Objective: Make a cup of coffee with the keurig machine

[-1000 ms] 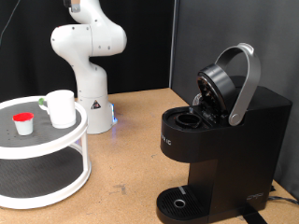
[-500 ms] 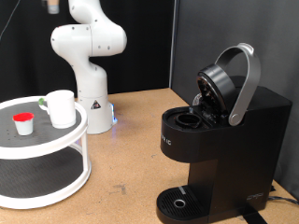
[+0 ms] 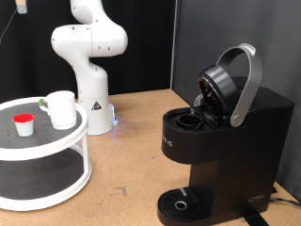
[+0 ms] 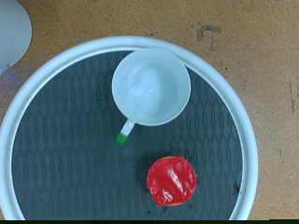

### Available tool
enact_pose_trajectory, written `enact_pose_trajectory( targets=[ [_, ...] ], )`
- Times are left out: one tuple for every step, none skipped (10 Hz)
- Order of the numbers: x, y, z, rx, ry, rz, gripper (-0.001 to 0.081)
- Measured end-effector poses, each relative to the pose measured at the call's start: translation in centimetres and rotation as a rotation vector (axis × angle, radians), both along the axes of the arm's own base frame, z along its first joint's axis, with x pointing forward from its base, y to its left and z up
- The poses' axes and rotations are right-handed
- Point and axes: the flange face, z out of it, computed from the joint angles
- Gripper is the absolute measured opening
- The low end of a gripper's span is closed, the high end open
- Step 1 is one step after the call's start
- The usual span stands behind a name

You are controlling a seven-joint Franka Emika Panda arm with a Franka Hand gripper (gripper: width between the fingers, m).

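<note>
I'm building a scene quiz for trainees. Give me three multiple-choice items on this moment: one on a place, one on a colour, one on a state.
1. Where is the cup?
A. On the round stand's top tier
B. On the drip tray
C. On the table

2. What colour is the pod's top?
A. Blue
B. Red
C. Green

3. How is the keurig machine's head?
A. Closed
B. Missing
C. Raised open

Answers: 1 A, it stands beside the pod on the top tier. 2 B, the wrist view shows red foil. 3 C, the handle is up and the chamber is exposed.
</note>
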Motion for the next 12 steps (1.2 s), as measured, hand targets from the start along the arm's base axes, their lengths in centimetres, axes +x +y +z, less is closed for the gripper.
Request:
enact_pose_trajectory(
  targets=[
    [-0.1,-0.5,-0.1,0.000,0.001,-0.003,0.0805],
    [-0.2,-0.8,-0.2,0.000,0.002,-0.001,0.0805],
    [-0.3,-1.1,-0.3,-0.003,0.005,0.000,0.0805],
    [-0.4,-1.3,-0.4,-0.003,0.007,0.009,0.0805],
    [-0.3,-1.3,-0.5,-0.003,0.010,0.016,0.0805],
    [-0.3,-1.3,-0.6,-0.003,0.011,0.017,0.0805],
    [-0.3,-1.3,-0.8,0.000,0.015,0.043,0.0805],
    [-0.3,-1.5,-1.3,0.004,0.012,0.066,0.0805],
    [-0.1,-1.8,-2.1,0.007,-0.002,0.072,0.0805],
    [0.1,-2.1,-3.2,0.013,-0.011,0.070,0.0805],
    [0.5,-2.4,-4.5,0.013,-0.015,0.066,0.0805],
    [1.0,-2.7,-6.0,0.009,-0.007,0.065,0.0805]
  ],
)
